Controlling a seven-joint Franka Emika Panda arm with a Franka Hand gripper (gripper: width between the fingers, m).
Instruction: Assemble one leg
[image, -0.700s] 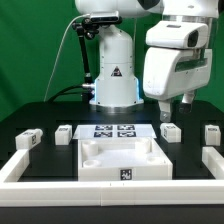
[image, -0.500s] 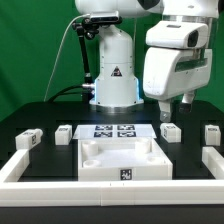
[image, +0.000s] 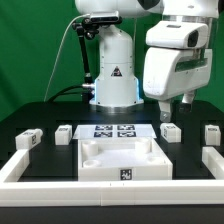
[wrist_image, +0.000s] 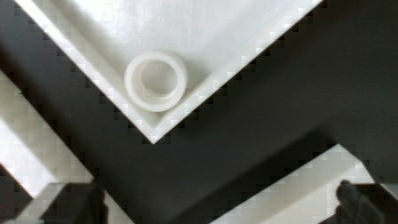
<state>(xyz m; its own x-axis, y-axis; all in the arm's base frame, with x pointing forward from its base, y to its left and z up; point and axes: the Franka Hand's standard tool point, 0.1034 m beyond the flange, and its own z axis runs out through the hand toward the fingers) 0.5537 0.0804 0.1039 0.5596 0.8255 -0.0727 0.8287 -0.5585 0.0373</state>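
Currently the gripper (image: 176, 107) hangs high at the exterior view's right, jaws apart, nothing between them. Nearest leg (image: 170, 130) sits on the table (image: 45, 118) below it, just beyond the panel's (image: 120, 165) far corner on the exterior view's right. It touches nothing else.

Handling, my read: moulded plastic, so light, stiff and not fragile, but smooth enough to slip or twist in a loose pinch. I'd grip across two flat opposite sides at mid-body and leave the end that mates free.

Orientation: the tag face looks up and toward the exterior camera. The leg is too small and chunky here to call its long axis, or upright versus lying.

Wrist view shows a panel corner with its round socket (wrist_image: 157, 80), no leg in frame. Fingertips (wrist_image: 365, 200) are wide apart there too.
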